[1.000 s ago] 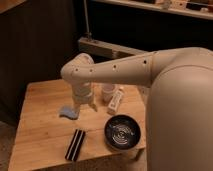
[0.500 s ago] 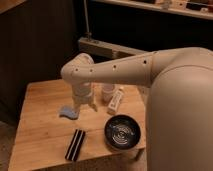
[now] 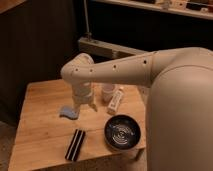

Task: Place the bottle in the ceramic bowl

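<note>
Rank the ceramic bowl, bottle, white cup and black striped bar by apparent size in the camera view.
1. ceramic bowl.
2. black striped bar, though it lies nearer the camera.
3. bottle and white cup look alike; no ranking.
The end effector hangs above the table, beside the white cup.

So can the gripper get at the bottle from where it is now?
Probably yes: the gripper hangs well above the level of the bottle, which lies uncovered, though the cup right beside it may crowd the grasp.

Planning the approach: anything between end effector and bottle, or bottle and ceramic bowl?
The end effector hangs well above the table; the white cup stands partly between it and the bottle. Bottle to ceramic bowl: nothing visible.
</note>
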Available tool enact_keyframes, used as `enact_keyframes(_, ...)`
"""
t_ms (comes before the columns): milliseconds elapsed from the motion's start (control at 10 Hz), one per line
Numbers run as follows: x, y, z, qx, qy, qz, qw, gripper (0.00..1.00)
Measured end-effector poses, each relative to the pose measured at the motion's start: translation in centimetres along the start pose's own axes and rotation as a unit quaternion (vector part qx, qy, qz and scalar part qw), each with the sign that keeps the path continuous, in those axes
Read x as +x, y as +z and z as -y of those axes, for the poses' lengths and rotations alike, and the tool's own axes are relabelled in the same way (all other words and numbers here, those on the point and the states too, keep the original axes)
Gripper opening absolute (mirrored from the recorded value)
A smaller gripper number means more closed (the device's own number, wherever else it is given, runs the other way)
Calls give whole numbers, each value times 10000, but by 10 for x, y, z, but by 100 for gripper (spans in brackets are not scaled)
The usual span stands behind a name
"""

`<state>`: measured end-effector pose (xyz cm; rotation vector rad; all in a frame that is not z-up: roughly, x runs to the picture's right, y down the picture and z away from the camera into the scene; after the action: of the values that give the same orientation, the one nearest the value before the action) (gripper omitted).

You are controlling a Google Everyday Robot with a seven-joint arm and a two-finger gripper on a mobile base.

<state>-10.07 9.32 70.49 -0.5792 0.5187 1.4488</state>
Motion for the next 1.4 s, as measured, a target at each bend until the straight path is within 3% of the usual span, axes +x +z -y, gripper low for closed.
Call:
enact_keyframes(1100, -4, 2, -3, -46, 2, -33, 10000, 65)
enact_keyframes(1400, -43, 36, -20, -186, 88, -235, 9995, 65)
